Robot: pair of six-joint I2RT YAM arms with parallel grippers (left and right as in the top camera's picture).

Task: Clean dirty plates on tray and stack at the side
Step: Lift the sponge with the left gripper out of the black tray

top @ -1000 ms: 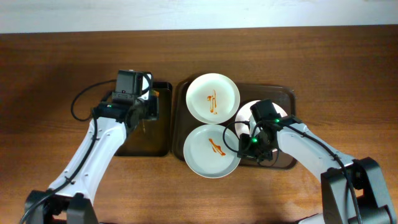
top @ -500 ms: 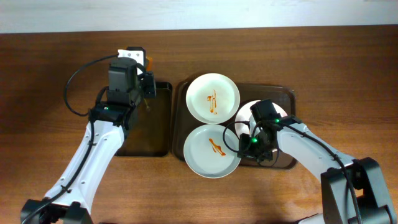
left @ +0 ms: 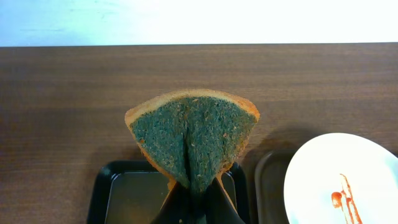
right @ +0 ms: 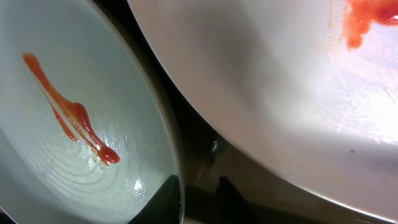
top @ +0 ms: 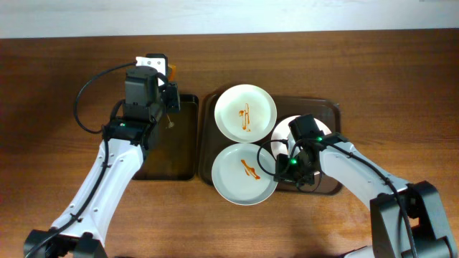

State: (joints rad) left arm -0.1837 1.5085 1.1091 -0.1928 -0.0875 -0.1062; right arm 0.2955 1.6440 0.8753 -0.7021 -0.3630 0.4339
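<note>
So the brown tray (top: 328,107) holds all three: back plate (top: 246,112) and front plate (top: 244,173) with red squiggles, third plate (top: 281,130) mostly under the right arm, with the black tray (top: 165,154) just left. The left arm reaches over that tray's far end, left tool (left: 193,199) pinched tight on a folded green sponge (left: 193,134). The right tool (right: 199,202) is low between the front and third plates, fingers slightly apart, and I honestly can't tell if it grips anything.
</note>
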